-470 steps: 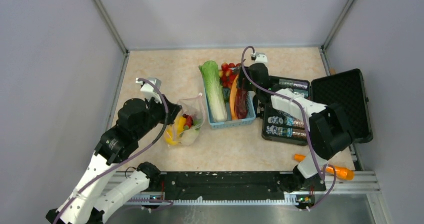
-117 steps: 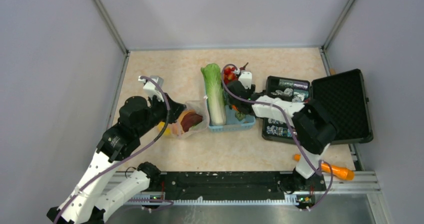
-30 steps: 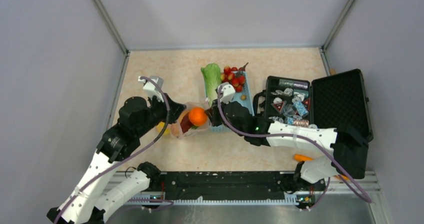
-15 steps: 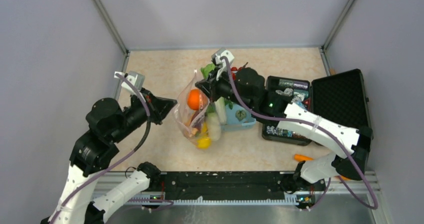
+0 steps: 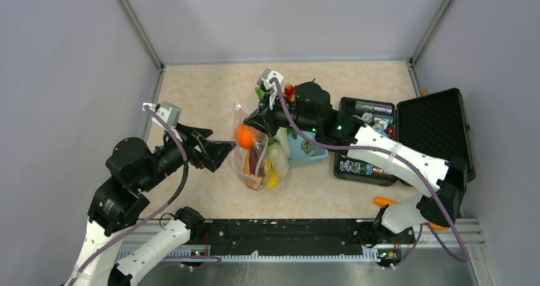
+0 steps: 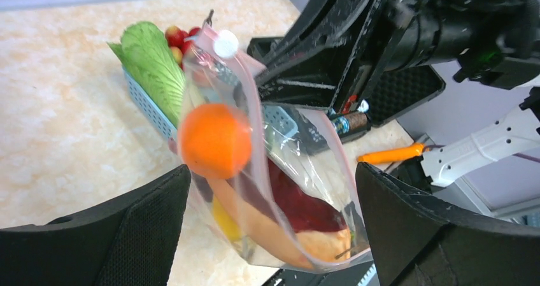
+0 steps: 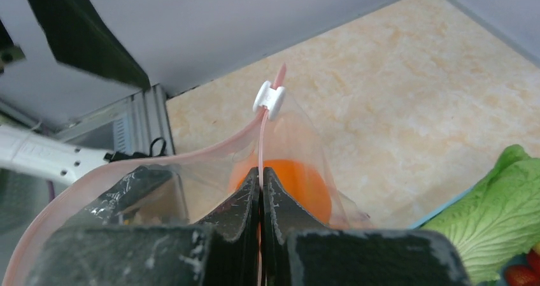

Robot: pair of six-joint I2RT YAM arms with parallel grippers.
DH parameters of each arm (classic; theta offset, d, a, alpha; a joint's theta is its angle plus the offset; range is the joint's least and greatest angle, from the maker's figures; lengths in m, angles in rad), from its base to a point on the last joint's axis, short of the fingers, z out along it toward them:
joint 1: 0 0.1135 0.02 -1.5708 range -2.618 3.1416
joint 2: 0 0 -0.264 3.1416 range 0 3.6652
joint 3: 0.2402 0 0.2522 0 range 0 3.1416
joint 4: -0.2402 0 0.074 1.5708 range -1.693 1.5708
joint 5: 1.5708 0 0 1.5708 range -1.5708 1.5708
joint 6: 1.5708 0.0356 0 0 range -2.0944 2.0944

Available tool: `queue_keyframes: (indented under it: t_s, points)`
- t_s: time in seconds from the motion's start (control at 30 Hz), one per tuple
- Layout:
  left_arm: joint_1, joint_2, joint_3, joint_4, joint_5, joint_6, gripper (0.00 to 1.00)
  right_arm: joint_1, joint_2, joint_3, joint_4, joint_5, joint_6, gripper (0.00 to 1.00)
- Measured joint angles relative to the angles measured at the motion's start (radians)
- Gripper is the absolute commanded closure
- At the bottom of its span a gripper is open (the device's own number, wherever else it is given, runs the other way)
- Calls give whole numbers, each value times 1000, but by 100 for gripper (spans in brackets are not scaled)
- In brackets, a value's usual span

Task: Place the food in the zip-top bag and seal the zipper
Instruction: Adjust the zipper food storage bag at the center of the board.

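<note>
up went the zip-top bag off the desk to the frame's middle, right pincer clenched on its edge. left pincer had let go, spread wide. orange was inside; cabbage and cherry tomatoes waited in the basket. zipper was not sealed.

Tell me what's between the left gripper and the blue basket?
The zip-top bag of toy food, pinched by the right gripper, hangs between the left gripper and the blue basket in the top view.
</note>
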Motion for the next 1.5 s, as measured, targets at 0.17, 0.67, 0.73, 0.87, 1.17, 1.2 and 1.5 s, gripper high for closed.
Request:
queue_keyframes:
  t_s: [0.17, 0.67, 0.73, 0.87, 1.17, 1.2, 1.5]
  points:
    - [-1, -19, 65, -29, -71, 37, 1, -77, -48, -69, -16, -239, -14, 100]
    - [-1, -9, 52, -12, -100, 113, 1, -115, -161, -93, -67, -758, -69, 100]
    - [-1, -11, 21, 14, -46, 119, 1, -124, -153, -93, -99, -769, -115, 100]
    - [-1, -25, -74, 102, 114, 126, 2, -194, -116, -120, -114, -813, -212, 100]
    - [-3, -10, -329, 312, 332, 119, 25, -330, 21, -145, -122, -820, -310, 100]
    - [-3, -5, -350, 334, 333, 122, 26, -331, 31, -145, -126, -819, -316, 100]
    - [-4, -40, -553, 569, 275, 142, 11, -331, 16, -162, -85, -842, -325, 100]
